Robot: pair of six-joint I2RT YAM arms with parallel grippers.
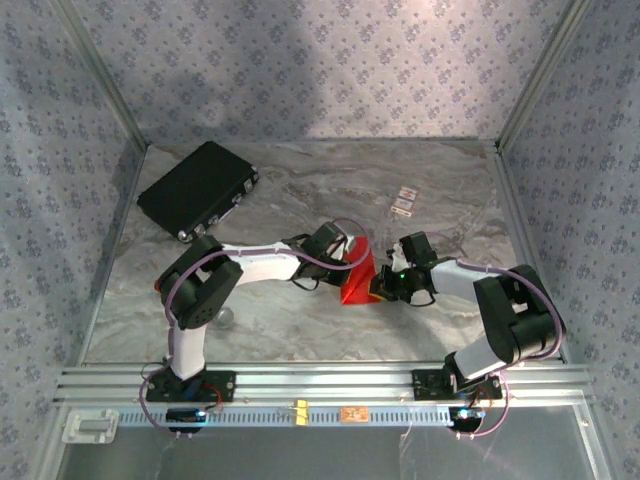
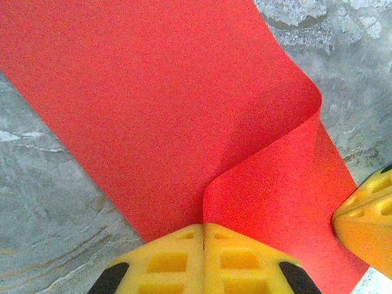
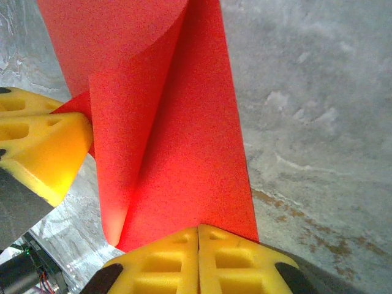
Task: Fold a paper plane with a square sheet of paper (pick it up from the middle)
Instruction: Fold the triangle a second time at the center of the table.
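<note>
The left tool [image 2: 203, 234] and the right tool [image 3: 198, 236], each pressed together, pinch the bright red square sheet of paper [image 1: 358, 280]. It curls in a soft fold between them, about midway across the marble tabletop [image 1: 300, 190], well apart from the black case [image 1: 197, 188] near the far left corner.

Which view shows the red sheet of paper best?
The left wrist view: the square sheet of paper spreads wide there, and its curled fold is plain. The right wrist view shows it as a narrower, rolled-over strip. In the top external view it is a small red wedge.
</note>
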